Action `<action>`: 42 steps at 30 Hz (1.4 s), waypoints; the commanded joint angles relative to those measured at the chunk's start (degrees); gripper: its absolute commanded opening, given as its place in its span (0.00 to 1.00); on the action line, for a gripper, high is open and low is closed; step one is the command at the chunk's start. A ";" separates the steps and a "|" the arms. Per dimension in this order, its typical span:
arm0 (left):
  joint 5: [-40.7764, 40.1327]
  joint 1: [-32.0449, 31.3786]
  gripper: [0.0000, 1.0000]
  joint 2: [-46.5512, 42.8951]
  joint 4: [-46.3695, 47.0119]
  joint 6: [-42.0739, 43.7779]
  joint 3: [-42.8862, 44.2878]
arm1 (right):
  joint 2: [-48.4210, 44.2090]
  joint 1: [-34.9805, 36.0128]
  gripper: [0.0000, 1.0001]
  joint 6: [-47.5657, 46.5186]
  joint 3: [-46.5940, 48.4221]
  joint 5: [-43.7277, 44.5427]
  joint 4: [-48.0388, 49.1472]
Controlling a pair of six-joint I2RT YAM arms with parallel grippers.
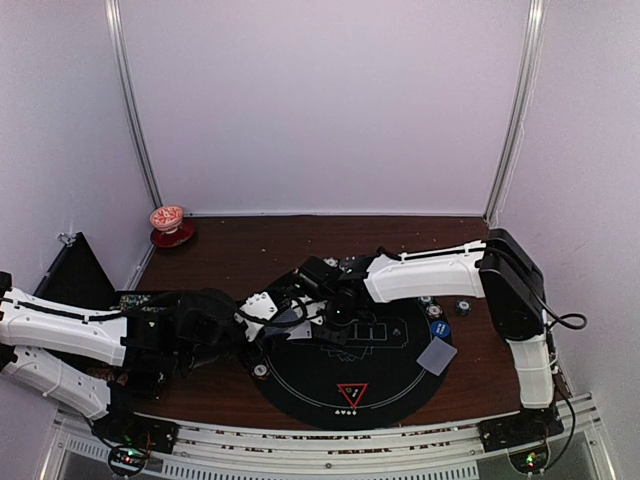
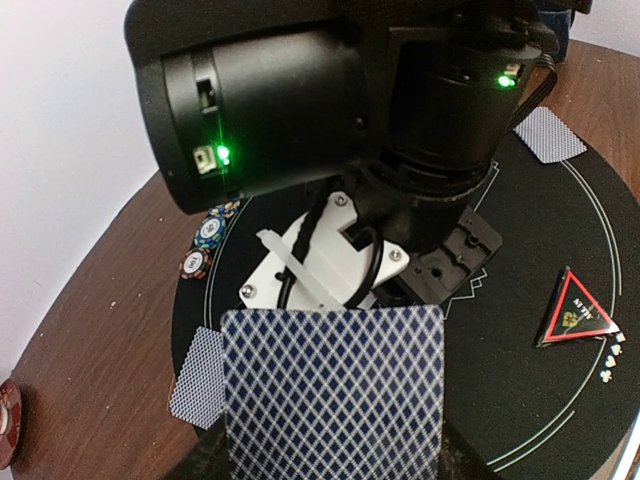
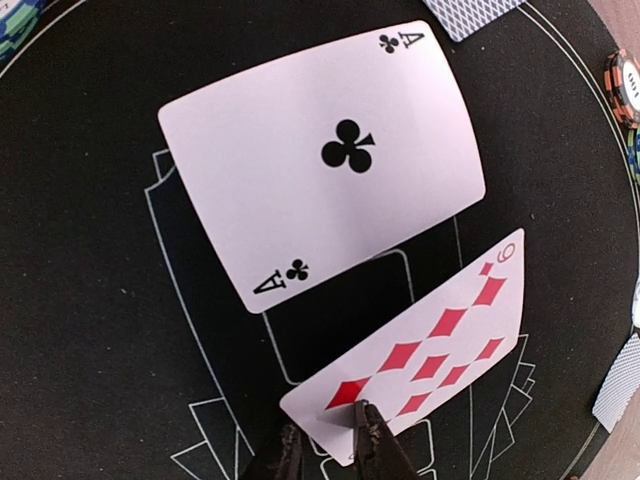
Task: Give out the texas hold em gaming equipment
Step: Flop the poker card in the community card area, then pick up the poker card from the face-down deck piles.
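- On the black mat [image 3: 90,300], we find the ace of clubs [image 3: 330,160] face up, with a diamond card [image 3: 430,350] just beside it.
- Right gripper [image 3: 325,445]: jaws closed on the diamond card's edge, gripping it.
- Left gripper [image 1: 260,308]: closed on a single card [image 2: 330,390].
- Chips [image 2: 205,235], triangle marker [image 2: 577,310] and face-down cards [image 2: 549,133] are laid out; we judge that more cards remain to be dealt.

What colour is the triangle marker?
The triangle marker is red with a dark centre; left wrist view.

Wearing white shells over black joints on the left arm [image 1: 60,328] and right arm [image 1: 425,275], trailing a black cable [image 1: 568,320], glowing from green lights [image 2: 222,154], showing a screwed white plate [image 2: 268,282], a zip tie [image 2: 287,262], and a dark-fingered right end effector [image 3: 328,440].
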 commanded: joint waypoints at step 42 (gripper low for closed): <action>-0.11 -0.09 0.54 0.42 2.52 -0.06 0.71 | -14.09 -13.74 0.76 -0.23 0.42 -26.62 -1.51</action>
